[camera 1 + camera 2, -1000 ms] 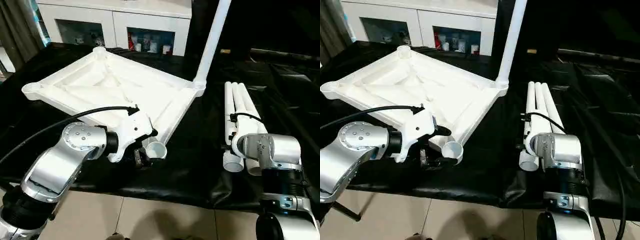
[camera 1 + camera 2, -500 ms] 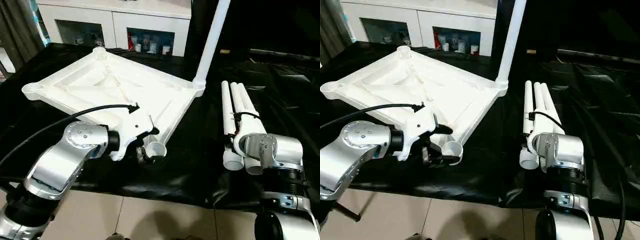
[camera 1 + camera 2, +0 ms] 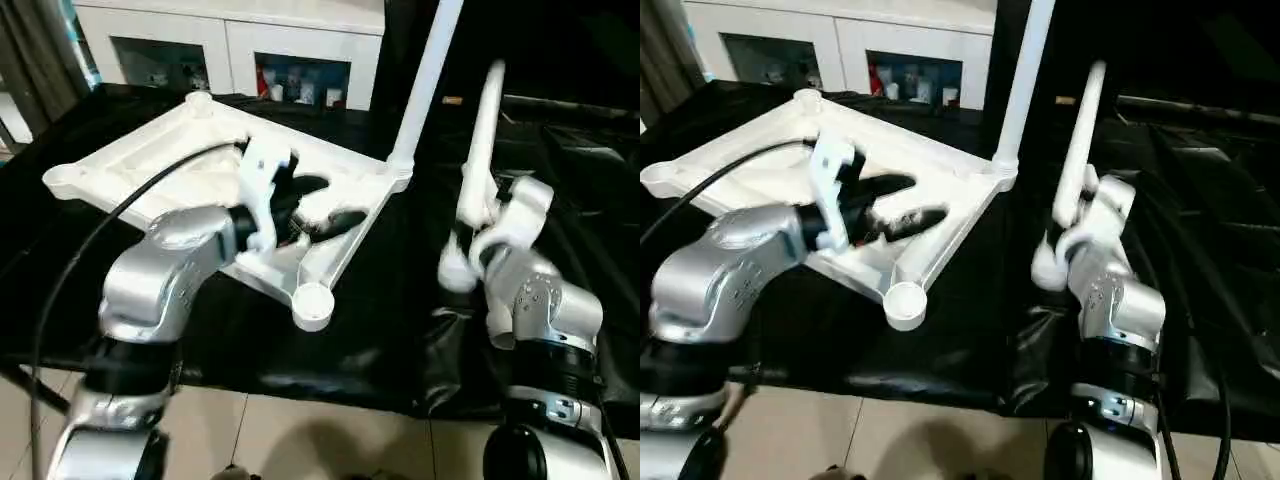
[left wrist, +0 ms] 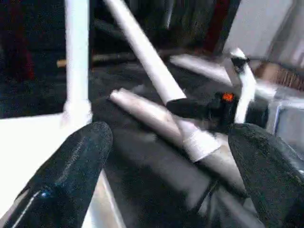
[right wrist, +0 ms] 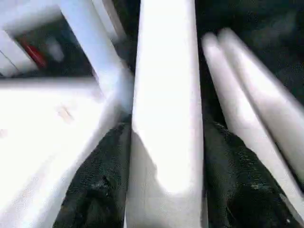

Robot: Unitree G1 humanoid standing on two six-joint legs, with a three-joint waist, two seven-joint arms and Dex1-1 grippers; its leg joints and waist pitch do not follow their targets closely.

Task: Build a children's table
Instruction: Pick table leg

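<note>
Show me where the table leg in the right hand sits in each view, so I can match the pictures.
Left eye view: lifted leg, right of centre, tilted.
Right eye view: same leg, right of centre.
Left wrist view: slanting across the middle.
Right wrist view: central, between the right hand's fingers.
Shared landmark: the upright leg standing in the tabletop's corner socket.

Left end effector (image 3: 325, 202) spread wide; right end effector (image 5: 164, 190) clamped.

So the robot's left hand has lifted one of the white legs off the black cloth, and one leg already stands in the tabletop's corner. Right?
Not quite: the right hand holds the lifted leg, as the right eye view shows. The left hand is open over the tabletop, holding nothing. One leg does stand in a corner.
</note>
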